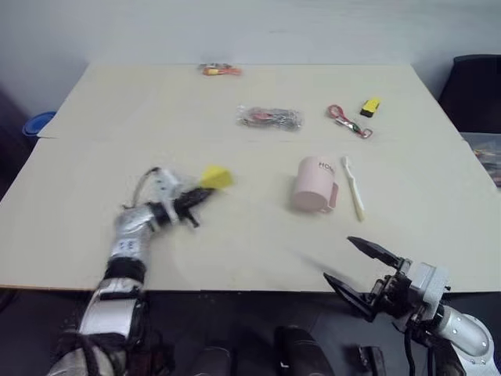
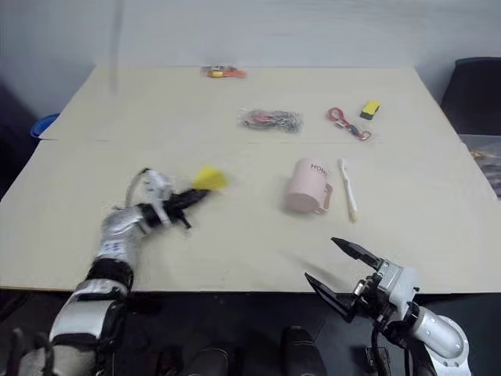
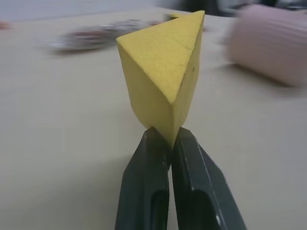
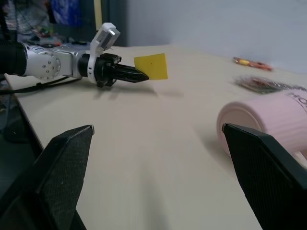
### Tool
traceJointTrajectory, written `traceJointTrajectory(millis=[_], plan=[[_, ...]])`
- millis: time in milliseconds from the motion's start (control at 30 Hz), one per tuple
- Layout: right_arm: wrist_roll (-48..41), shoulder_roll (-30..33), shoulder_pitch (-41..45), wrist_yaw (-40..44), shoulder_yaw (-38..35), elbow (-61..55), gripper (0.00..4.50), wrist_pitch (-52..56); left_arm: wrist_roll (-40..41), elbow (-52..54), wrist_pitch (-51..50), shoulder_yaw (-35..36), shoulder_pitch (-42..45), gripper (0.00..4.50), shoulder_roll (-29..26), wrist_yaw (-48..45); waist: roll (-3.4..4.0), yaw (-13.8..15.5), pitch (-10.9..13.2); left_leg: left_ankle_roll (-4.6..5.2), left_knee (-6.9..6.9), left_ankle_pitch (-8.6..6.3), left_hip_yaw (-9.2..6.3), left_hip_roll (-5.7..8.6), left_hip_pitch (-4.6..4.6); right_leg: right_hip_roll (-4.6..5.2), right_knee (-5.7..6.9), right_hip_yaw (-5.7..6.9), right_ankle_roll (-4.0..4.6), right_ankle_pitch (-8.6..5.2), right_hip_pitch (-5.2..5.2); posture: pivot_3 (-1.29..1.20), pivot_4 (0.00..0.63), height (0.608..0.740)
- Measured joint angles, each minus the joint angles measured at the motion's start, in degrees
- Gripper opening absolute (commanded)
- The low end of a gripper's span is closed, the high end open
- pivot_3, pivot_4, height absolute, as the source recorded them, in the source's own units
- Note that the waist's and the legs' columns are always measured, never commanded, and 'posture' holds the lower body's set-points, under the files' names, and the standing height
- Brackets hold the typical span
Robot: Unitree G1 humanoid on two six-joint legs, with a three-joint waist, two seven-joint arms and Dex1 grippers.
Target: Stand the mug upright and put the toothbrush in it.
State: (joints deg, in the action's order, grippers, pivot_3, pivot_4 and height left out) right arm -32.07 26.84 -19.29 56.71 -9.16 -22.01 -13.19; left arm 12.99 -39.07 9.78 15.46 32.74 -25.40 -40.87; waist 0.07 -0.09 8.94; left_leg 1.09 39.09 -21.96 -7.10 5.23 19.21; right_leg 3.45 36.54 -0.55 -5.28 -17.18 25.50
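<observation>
Pinching a yellow wedge [image 3: 163, 81] by its narrow corner, the left gripper [image 1: 202, 196] holds it just above the table [image 1: 235, 243], its two black fingers [image 3: 144, 191] pressed tight on the block. The right gripper [image 1: 362, 270] hangs at the table's near edge, fingers spread wide and holding nothing. The mug [image 1: 315, 185] lies on its side near the middle of the table (handle toward the toothbrush, closed base toward the near edge), well apart from both grippers. The toothbrush [image 1: 353, 186] lies flat just beside the mug on the robot's right, close to the handle; whether they touch cannot be told. Farther back sit red-handled scissors [image 1: 347, 121], a small yellow and black object [image 1: 369, 106], a clear bag [image 1: 270, 117] and an orange item [image 1: 220, 70].
</observation>
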Motion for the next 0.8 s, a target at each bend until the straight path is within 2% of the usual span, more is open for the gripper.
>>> traceJointTrajectory(millis=[100,200,367,500,600,733,800], plan=[[0.16,0.59,4.75,1.41,2.75,-0.17,4.5,0.71,-0.1,14.3,-10.1,9.35,-10.81,0.01,-4.49,15.22,0.02,-0.1,-0.02,0.05,0.01,-0.1,-0.1,0.07,-0.11,0.01,0.26,0.0,0.01,0.0,0.03,0.0,0.15,0.74],[0.24,0.53,8.8,1.65,4.77,0.16,4.5,1.31,0.47,22.54,-18.83,15.89,-19.88,0.01,-5.13,23.05,0.01,0.48,-0.03,0.09,0.1,-0.17,-0.15,0.12,-0.08,0.05,0.25,0.06,0.02,-0.01,0.0,0.0,0.15,0.74],[0.22,0.54,11.5,2.21,6.08,2.51,4.5,2.28,2.8,30.96,-27.63,20.03,-25.66,1.34,-4.59,28.3,-0.29,3.78,-0.19,0.17,0.28,-0.21,-0.27,0.21,-0.04,0.12,-0.06,0.13,0.05,0.01,-0.14,0.0,0.15,0.74],[-0.01,2.08,11.67,3.37,6.3,4.03,4.5,3.91,4.51,36.1,-30.09,20.24,-27.45,2.46,-5.06,28.01,-0.31,3.83,-0.2,0.19,0.27,-0.26,-0.17,0.2,-0.05,0.1,-0.05,0.08,0.05,0.01,-0.1,0.0,0.15,0.74],[-0.76,4.24,10.56,4.54,4.11,4.43,4.5,4.58,4.58,36.69,-27.98,20.42,-31.35,3.27,-8.14,24.06,-0.3,3.03,-0.21,0.12,0.19,-0.29,-0.15,0.1,-0.07,0.04,-0.06,0.1,0.09,0.0,-0.07,0.0,0.15,0.74],[-2.6,5.95,6.2,5.28,-1.91,5.06,4.5,4.57,7.4,36.43,-23.5,21.7,-38.65,3.27,-12.74,11.56,-0.27,2.28,-0.2,0.1,0.11,-0.3,-0.11,0.03,-0.12,0.02,-0.1,0.09,0.14,-0.03,-0.08,0.0,0.15,0.74],[-3.45,6.61,2.59,6.3,-5.3,5.77,4.5,4.48,7.46,36.22,-19.35,21.32,-43.04,3.63,-14.66,4.24,-0.25,2.23,-0.19,0.11,0.08,-0.31,-0.11,0.04,-0.12,0.03,-0.14,0.09,0.15,-0.04,-0.09,0.0,0.15,0.74]])
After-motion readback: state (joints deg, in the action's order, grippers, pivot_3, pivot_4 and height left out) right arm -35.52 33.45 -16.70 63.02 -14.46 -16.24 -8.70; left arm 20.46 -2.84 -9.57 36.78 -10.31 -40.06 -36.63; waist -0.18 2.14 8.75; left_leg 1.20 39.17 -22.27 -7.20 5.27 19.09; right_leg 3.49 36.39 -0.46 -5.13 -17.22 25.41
